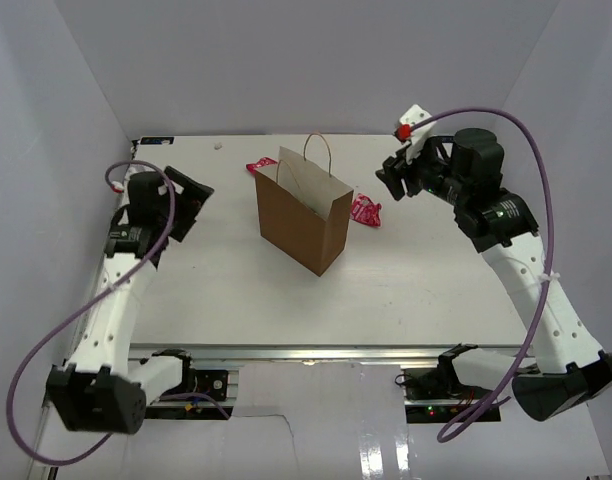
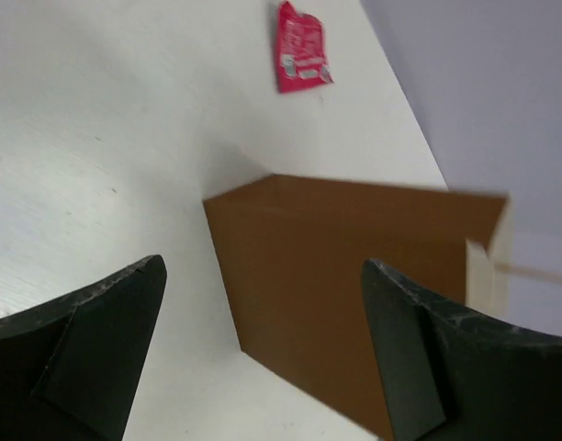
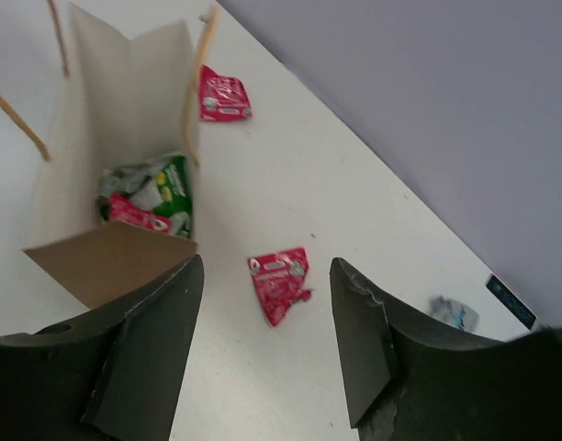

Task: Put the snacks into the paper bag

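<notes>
- The left gripper point(image 1: 194, 200) is released: its jaws are spread wide and nothing lies between them.
- It hangs above the table point(image 1: 436, 290), left of the paper bag point(image 1: 304, 212) and apart from it. In the left wrist view, the bag's brown side wall fills the gap between the two dark fingers point(image 2: 88, 358).
- The rear pink-red packet point(image 1: 258, 166) lies flat on the table, just behind the bag's left rear corner. Whether it touches the bag cannot be told.
- The paper bag stands upright near the middle of the table, turned corner-on to the arms. Its mouth is open and its tan handles point(image 1: 319, 150) stand up above the rim.
- The right wrist view looks down into the bag. On its floor lie a yellow-green packet point(image 3: 174, 188), a pink-red packet inside the bag point(image 3: 134, 213) and a silvery packet point(image 3: 123, 179), all bunched together.
- The right pink-red packet point(image 1: 366, 211) lies on the table just beside the bag's right corner, outside the bag.
- The right gripper point(image 1: 393, 180) is also released, with its jaws partly open and empty.
- It is raised above the table, right of the bag and towards the rear. In its wrist view, the right pink-red packet appears between the fingers point(image 3: 148, 358) but lies well below them.
- A blurred pale packet point(image 3: 446, 312) lies near the table's far edge, well apart from the bag.
</notes>
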`<state>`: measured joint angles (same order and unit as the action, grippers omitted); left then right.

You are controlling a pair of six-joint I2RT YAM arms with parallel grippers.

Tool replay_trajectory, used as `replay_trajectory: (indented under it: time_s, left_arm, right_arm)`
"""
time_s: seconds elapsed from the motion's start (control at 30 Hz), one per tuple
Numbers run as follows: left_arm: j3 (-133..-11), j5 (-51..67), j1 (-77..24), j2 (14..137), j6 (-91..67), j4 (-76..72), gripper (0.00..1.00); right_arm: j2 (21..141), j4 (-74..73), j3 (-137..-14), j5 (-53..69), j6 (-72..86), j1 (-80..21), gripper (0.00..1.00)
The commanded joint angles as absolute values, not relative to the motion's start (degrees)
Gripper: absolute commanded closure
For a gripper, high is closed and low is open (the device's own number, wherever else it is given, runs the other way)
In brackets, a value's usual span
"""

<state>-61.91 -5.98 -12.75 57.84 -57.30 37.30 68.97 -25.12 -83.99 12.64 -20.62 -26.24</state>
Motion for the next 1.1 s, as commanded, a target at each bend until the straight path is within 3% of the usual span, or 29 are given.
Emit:
replay_trajectory:
  time_s: [0.0,0.23,0.53,0.83,0.93,1.07]
  left_arm:
    - [-63.8,16.8,5.0,70.3,-52.3,28.9,0.03]
    - [-87.7,21.6,4.1,103.9,-52.3,27.9,0.05]
    - [-114.4,18.3,-2.1,130.7,-49.6,28.7,0.05]
    - [-123.6,9.7,-7.0,139.9,-46.8,28.6,0.12]
    - [-124.0,7.7,-7.8,141.7,-46.8,27.7,0.17]
    - [-124.0,6.7,-8.1,143.4,-46.4,26.5,0.31]
  right_arm:
    - [65.7,-30.8,-79.6,16.3,-24.2,-21.2,0.37]
    - [59.1,-36.8,-68.8,22.3,-27.9,-11.9,0.33]
    - [59.1,-38.8,-62.6,27.1,-24.3,-1.3,0.33]
    - [61.3,-39.2,-62.3,29.2,-23.2,3.0,0.32]
    - [61.5,-39.4,-61.9,29.8,-23.0,3.5,0.32]
    - [61.3,-39.5,-61.4,30.4,-22.9,3.8,0.32]
